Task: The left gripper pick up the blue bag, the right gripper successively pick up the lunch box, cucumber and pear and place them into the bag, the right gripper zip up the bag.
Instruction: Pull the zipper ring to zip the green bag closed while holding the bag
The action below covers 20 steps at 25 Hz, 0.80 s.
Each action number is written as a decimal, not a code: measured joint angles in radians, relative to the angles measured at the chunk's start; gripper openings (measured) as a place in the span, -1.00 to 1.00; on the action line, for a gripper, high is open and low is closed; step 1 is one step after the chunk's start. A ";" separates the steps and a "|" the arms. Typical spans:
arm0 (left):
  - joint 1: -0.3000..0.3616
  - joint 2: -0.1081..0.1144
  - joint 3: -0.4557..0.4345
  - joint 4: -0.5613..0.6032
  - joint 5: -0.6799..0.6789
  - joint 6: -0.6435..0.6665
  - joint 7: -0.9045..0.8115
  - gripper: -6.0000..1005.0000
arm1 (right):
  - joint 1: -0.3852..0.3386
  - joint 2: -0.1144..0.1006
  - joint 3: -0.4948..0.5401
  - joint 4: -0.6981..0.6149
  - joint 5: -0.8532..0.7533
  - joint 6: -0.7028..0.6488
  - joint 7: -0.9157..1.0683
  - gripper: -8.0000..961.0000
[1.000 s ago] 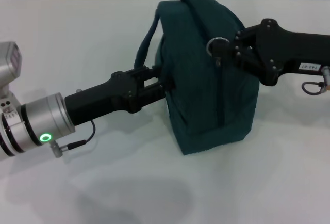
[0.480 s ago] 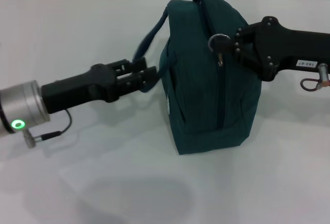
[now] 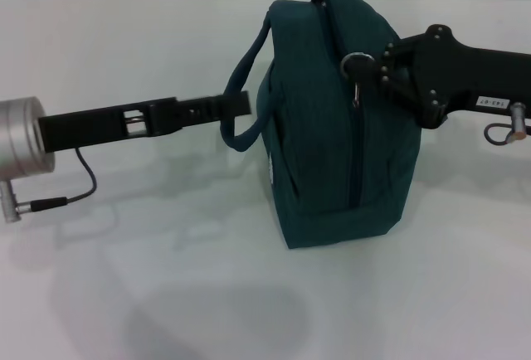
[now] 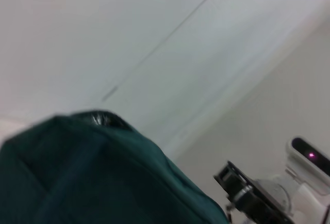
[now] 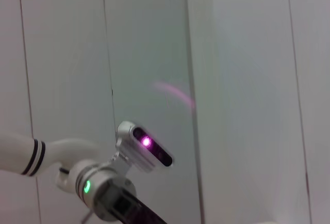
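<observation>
Two black grippers flank one dark teal-blue fabric bag (image 3: 336,119), which stands upright on the plain white tabletop (image 3: 166,294) and is the largest thing in sight. Its dark zipper line (image 3: 357,153) runs from the rounded top down the side facing the camera, and that side looks closed along its length. On the bag's left side a fabric carry strap (image 3: 241,86) arcs from the top edge down into a loop. The left gripper (image 3: 236,104) reaches in horizontally from the left on a long black body with a silver wrist collar (image 3: 21,138); its tip lies at the strap loop, just beside the bag's left wall, and whether its fingers are spread or pressed together cannot be told. A thin black cable (image 3: 58,194) hangs from that collar in a short loop. The right gripper (image 3: 373,68) comes in from the right at the bag's upper right shoulder, and just ahead of its tip sits a small silver metal zipper ring (image 3: 357,63) with a short pull hanging below it; whether the fingers pinch it cannot be told. In the left wrist view the bag (image 4: 93,177) fills the lower part, with the right arm's wrist camera (image 4: 309,157) beyond it. The right wrist view shows only a white panelled wall (image 5: 232,79) and the left arm's wrist camera (image 5: 144,149).
</observation>
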 joint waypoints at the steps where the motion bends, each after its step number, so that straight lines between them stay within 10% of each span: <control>1: -0.001 -0.009 0.001 0.030 0.019 0.006 -0.070 0.11 | -0.003 -0.001 0.000 -0.001 0.001 0.002 -0.006 -0.97; 6: -0.009 -0.061 0.014 0.194 0.105 0.005 -0.365 0.11 | -0.006 -0.002 0.012 -0.003 0.007 0.005 -0.040 -0.97; 20: -0.093 -0.062 0.175 0.410 0.264 -0.101 -0.846 0.11 | -0.025 -0.007 0.031 -0.007 0.009 -0.011 -0.124 -0.97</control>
